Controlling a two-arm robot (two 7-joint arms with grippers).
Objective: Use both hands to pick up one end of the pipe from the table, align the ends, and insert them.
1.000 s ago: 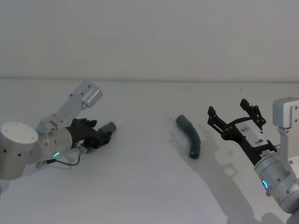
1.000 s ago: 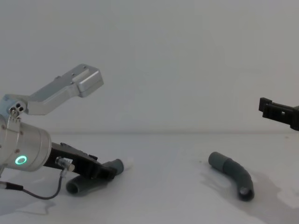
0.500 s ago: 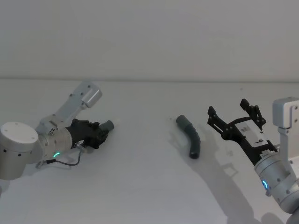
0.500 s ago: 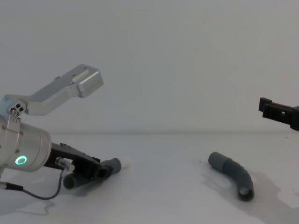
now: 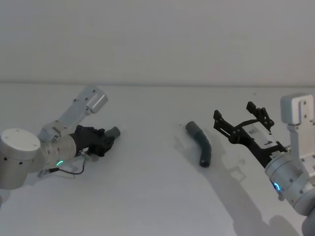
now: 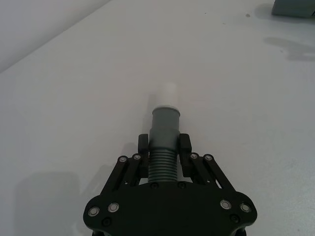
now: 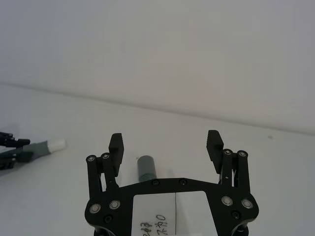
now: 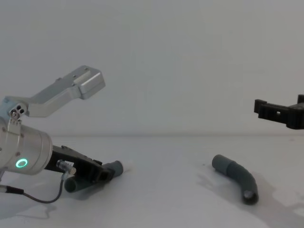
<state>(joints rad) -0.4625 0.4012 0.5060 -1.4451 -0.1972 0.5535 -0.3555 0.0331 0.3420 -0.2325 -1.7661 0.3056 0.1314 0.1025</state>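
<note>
L claw point(image 6: 164, 145) clamps the white-tipped hose piece point(image 6: 164, 129) by its ribbed middle, low over the surface point(image 5: 147, 191); R claw point(image 7: 165, 139) hangs wide open, holding nothing, near the second grey piece point(image 5: 202, 145) lying centre-right.

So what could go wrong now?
The left gripper is shut on the ribbed middle of the white-tipped piece, so that piece might twist in the fingers when pushed. The right gripper is open, up off the table, near the other grey piece. That piece lies loose and curved, so it might roll or skid away as the fingers close. Both pieces bend, so the ends could miss each other.
</note>
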